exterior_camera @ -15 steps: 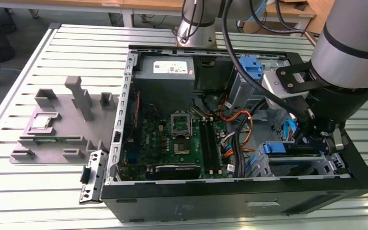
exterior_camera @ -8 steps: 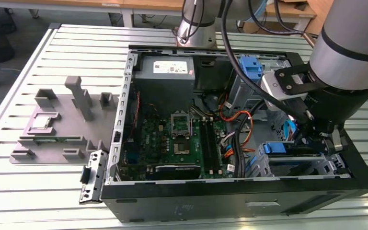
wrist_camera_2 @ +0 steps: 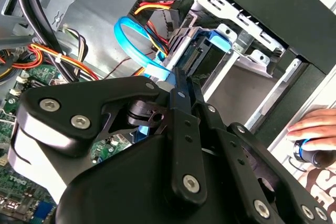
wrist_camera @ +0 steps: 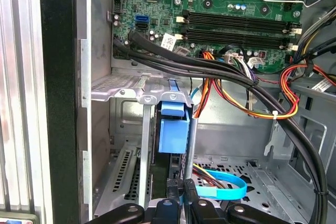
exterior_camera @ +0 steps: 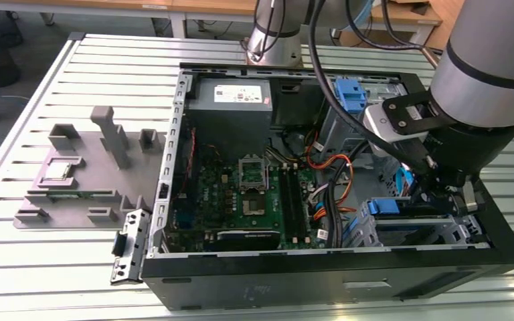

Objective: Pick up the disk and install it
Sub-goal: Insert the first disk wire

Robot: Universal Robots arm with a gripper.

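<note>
The disk (wrist_camera: 173,129) stands on edge in a slot of the metal drive cage (wrist_camera: 118,88) at the case's front corner, its bright blue carrier end facing out. In the exterior view its blue end (exterior_camera: 387,206) shows inside the cage at the lower right of the case. My gripper (wrist_camera: 181,191) is right over the disk's edge, its two dark fingers drawn together to a narrow slit closed on that edge. The second wrist view shows one finger (wrist_camera_2: 179,90) running toward the disk (wrist_camera_2: 212,43).
Black and coloured cable bundles (wrist_camera: 231,80) and a light blue flat cable (wrist_camera: 226,187) run beside the cage. The motherboard (exterior_camera: 248,194) and a grey power supply (exterior_camera: 232,100) fill the case. A narrow blue bracket (exterior_camera: 351,93) stands at the back. A person's hand (wrist_camera_2: 315,124) rests outside the case.
</note>
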